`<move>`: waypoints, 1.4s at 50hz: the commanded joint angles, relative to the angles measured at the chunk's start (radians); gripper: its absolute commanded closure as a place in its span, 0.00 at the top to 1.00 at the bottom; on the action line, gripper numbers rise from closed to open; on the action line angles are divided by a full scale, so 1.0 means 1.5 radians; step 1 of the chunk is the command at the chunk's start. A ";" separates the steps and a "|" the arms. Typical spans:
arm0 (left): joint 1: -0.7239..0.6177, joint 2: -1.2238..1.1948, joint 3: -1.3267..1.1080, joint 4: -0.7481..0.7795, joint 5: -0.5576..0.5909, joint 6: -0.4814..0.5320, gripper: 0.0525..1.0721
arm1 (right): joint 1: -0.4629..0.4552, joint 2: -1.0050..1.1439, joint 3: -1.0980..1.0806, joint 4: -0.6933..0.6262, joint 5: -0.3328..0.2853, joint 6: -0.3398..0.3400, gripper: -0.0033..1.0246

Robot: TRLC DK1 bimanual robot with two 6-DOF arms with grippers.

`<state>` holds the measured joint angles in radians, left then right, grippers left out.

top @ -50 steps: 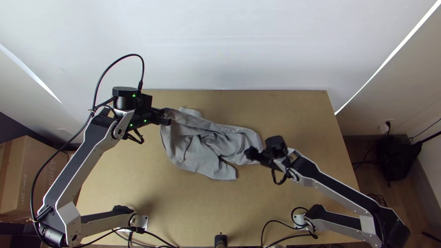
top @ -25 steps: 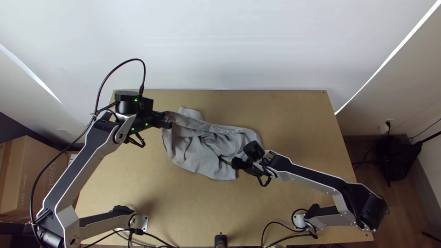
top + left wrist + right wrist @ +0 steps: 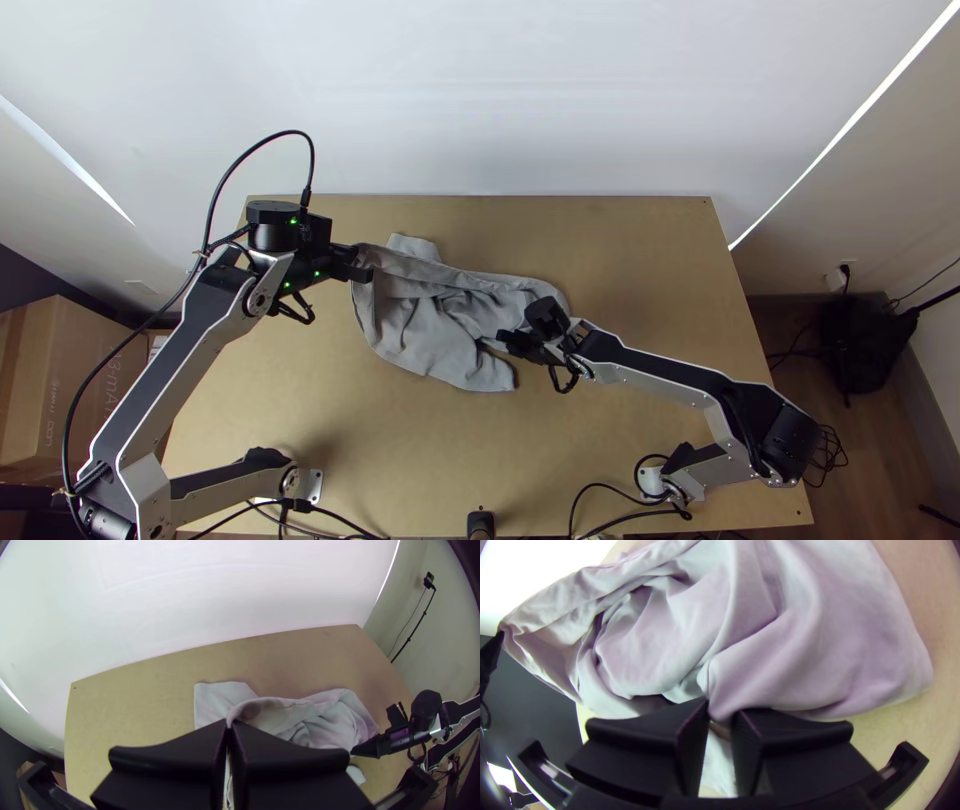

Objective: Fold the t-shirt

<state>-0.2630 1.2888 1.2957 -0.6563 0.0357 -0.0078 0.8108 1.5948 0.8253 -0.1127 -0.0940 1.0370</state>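
The grey t-shirt [image 3: 415, 330] lies bunched and wrinkled on the table, a flap sticking out at its far left. My left gripper [image 3: 368, 266] is at its far left corner, holding that edge raised. In the left wrist view, the shirt [image 3: 325, 712] runs up between the tips of the shut left gripper [image 3: 228, 723]. My right gripper [image 3: 502, 338] is low at the shirt's near right side, by the notch above the near flap. In the right wrist view, a fold of the shirt [image 3: 790, 640] is pinched between the tips of the right gripper [image 3: 720, 710].
Bare wood of the table [image 3: 640, 250] lies to the right of the shirt and in front of it. A white wall [image 3: 500, 100] rises behind the far edge. Cables [image 3: 345, 515] run along the near edge; a cardboard box [image 3: 75, 380] stands at the left.
The right gripper has moved left and slightly nearer along the shirt's right side, then closed in on a fold by the notch. The left gripper has barely shifted, still holding its corner.
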 commanded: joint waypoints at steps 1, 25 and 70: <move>0.011 -0.021 -0.009 0.008 -0.006 -0.004 0.02 | -0.020 0.015 -0.005 0.005 0.008 -0.019 0.03; 0.131 -0.040 0.051 0.034 -0.005 -0.042 0.02 | -0.286 -0.146 0.027 -0.074 -0.030 -0.254 0.03; 0.127 0.065 0.408 0.190 -0.127 -0.060 0.02 | -0.461 -0.180 0.546 -0.020 -0.055 -0.549 0.03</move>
<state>-0.0677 1.3613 1.8015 -0.4057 -0.1265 -0.0834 0.1341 1.3193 1.5238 -0.1738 -0.1768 0.2337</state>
